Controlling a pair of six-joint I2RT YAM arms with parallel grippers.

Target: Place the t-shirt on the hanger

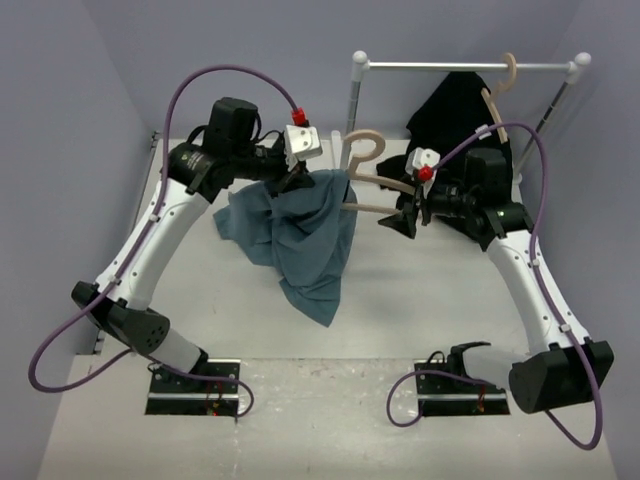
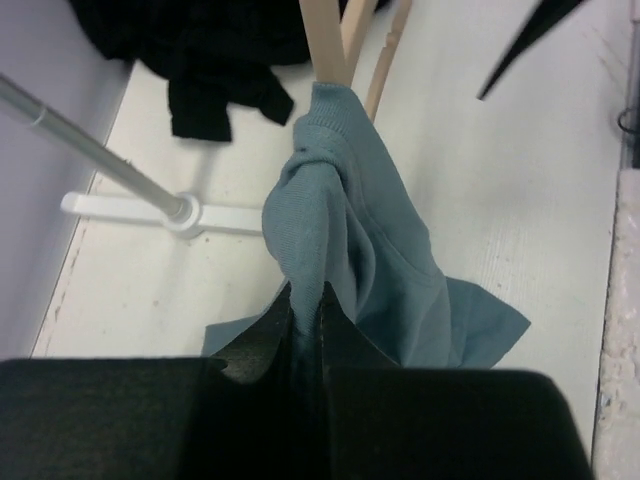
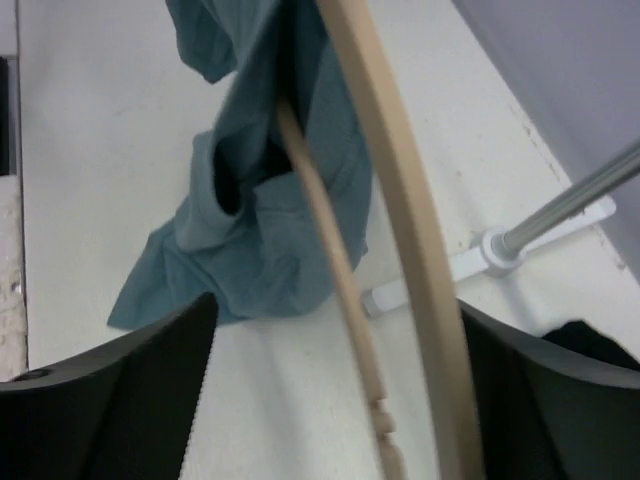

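Note:
The slate-blue t-shirt (image 1: 310,235) hangs bunched from my left gripper (image 1: 295,183), which is shut on a fold of it (image 2: 350,230) above the table. The beige hanger (image 1: 385,183) is raised, hook up, and its left end is pushed into the shirt (image 3: 270,240). In the left wrist view, my left gripper (image 2: 307,300) pinches the cloth just below the hanger's bars (image 2: 325,40). My right gripper (image 1: 402,218) stands wide open (image 3: 336,302) around the hanger's right end. The hanger's shoulder (image 3: 400,220) lies against the right finger. The left finger is clear of it.
A white clothes rack (image 1: 470,67) stands at the back right, with a black garment (image 1: 450,110) on a second beige hanger (image 1: 500,90). Its base foot (image 2: 180,210) lies on the table near the shirt and also shows in the right wrist view (image 3: 490,250). Walls close off the left and back.

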